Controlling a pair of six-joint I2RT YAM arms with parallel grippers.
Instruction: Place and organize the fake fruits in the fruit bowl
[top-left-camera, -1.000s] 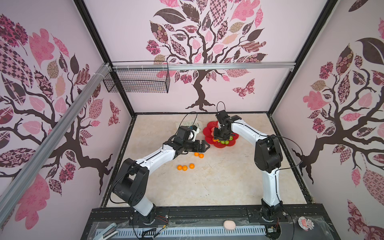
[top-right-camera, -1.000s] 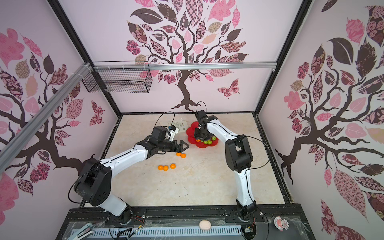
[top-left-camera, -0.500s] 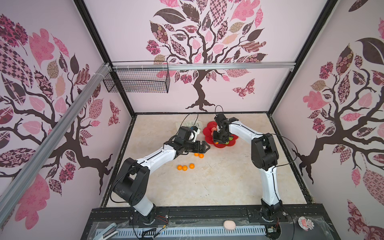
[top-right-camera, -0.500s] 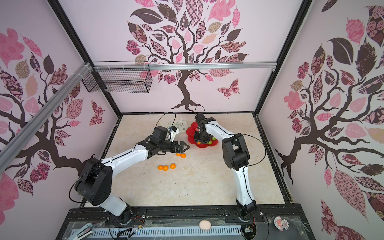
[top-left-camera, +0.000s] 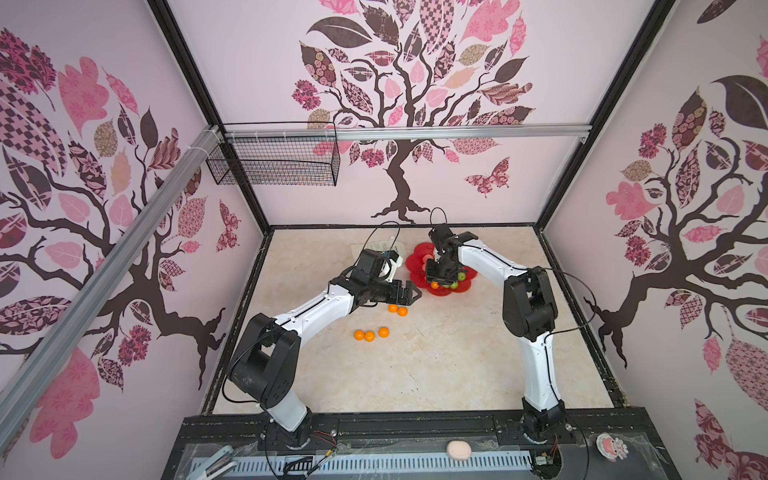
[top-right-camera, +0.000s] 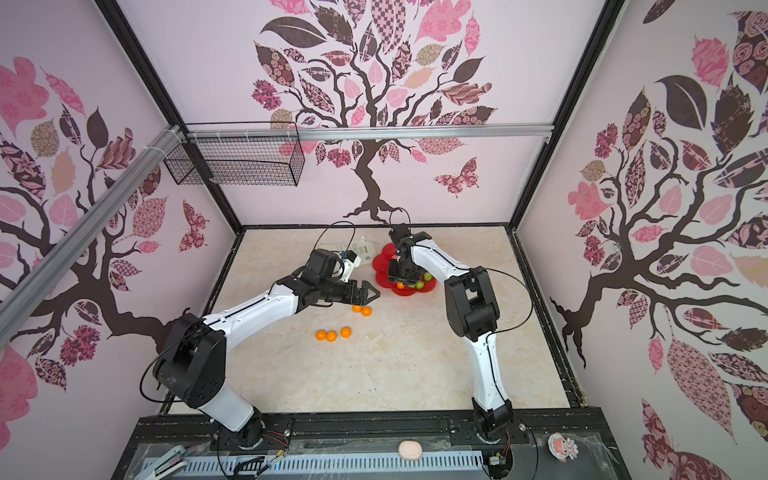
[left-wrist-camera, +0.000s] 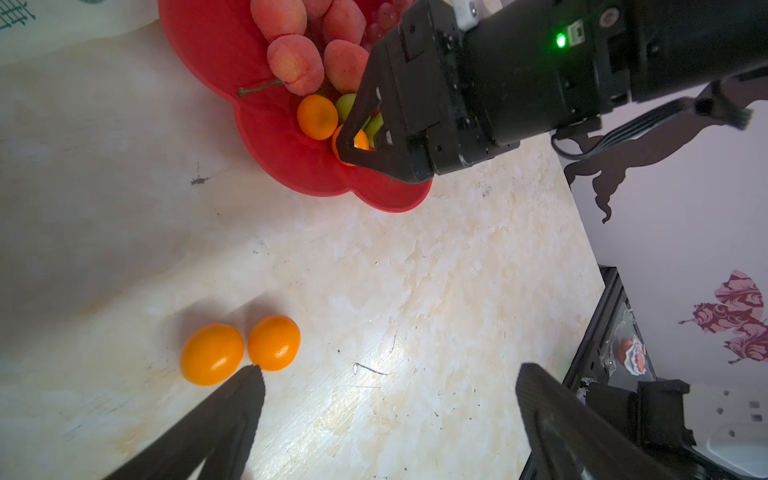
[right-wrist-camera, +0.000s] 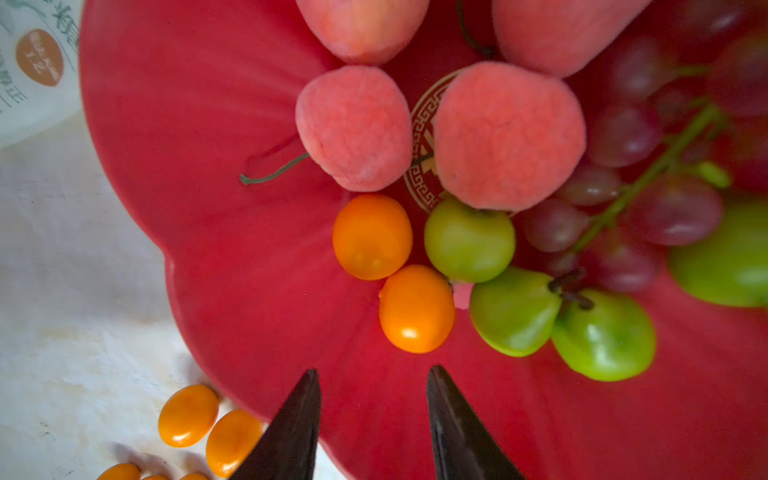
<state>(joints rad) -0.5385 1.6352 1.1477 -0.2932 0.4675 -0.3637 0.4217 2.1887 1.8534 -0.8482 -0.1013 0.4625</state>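
The left arm (top-left-camera: 316, 311) reaches forward, low and inward, its left gripper (left-wrist-camera: 389, 368) slanting down with jaws spread wide and empty, while the right arm (top-left-camera: 486, 259) reaches inward, wrist bent, right gripper (right-wrist-camera: 373, 370) pointing down, jaws parted, gripping nothing.

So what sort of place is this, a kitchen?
Likely a robot test booth: left arm and right arm on a black rail, tree-patterned walls boxing in the table, fake fruits in a red bowl.

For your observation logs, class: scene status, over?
Left pincer open beside two tangerines. Right pincer open, empty, over fruit bowl. Three more tangerines loose on table. Nothing blocking.
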